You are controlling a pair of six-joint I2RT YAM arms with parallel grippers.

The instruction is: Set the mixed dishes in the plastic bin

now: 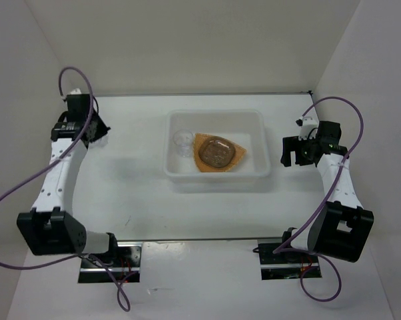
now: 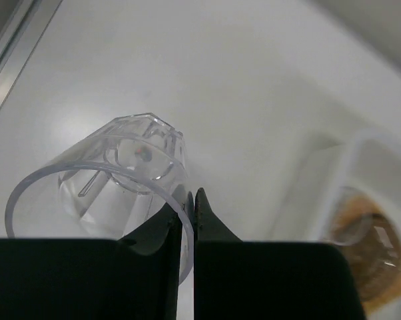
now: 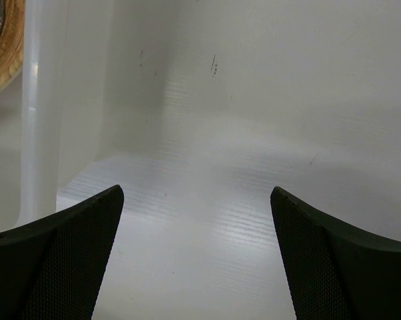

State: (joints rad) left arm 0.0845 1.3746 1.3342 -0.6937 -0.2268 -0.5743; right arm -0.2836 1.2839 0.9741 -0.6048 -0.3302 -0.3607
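Item: cup (image 2: 114,180), clear with a faceted base, tilted with its mouth toward the left wrist camera. Location: at the far-left part of the table (image 1: 134,193), well apart from the bin (image 1: 214,175). Held by: left gripper (image 2: 189,197), jaws pinched almost together with the near wall of the rim passing between them. This rim pinch was probably chosen because the thin wall suits a narrow grip better than the round body does. Whether the cup rests on the table or hangs clear of it cannot be told. Bin contents: plate (image 1: 202,162), tan-orange, with a brown dish (image 1: 219,152) sitting on it; other cup (image 1: 182,141) upright just left of the plate. Right gripper (image 3: 197,193): jaws wide apart, nothing between them, just outside the bin's right wall, likely placed there to leave the left arm's path free. Outstanding, by appearance: the held cup has yet to go into the bin.
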